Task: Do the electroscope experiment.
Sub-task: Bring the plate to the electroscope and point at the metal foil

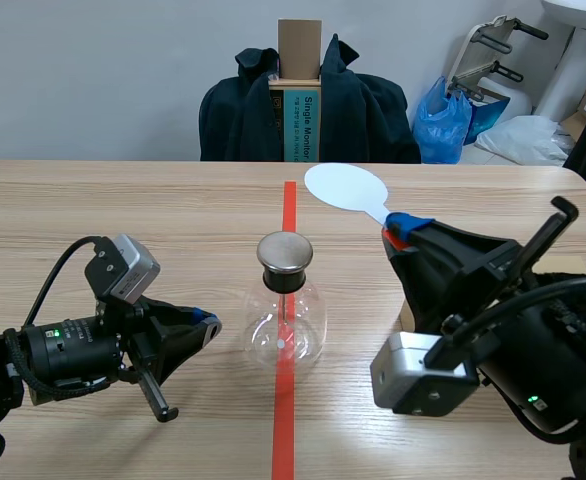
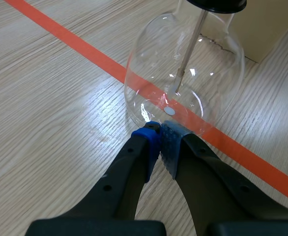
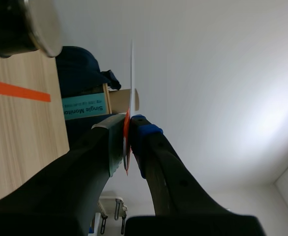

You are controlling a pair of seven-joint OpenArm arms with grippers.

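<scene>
Beside the flask [image 1: 285,325] the left gripper [image 2: 159,133] sits pinched shut, empty, not touching it. Opposite, the right gripper [image 3: 128,140] clamps the white paddle [image 1: 346,187], poised toward the metal cap [image 1: 285,251]

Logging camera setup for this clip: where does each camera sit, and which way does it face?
Scene view: between the arms, facing across the table; both arms show low, flanking the flask.
Left wrist view: above the left gripper, looking down at the flask's base; shut fingers show.
Right wrist view: behind the right gripper, aimed at the wall; fingers clamp the paddle.
Shared: all three show the flask.
</scene>
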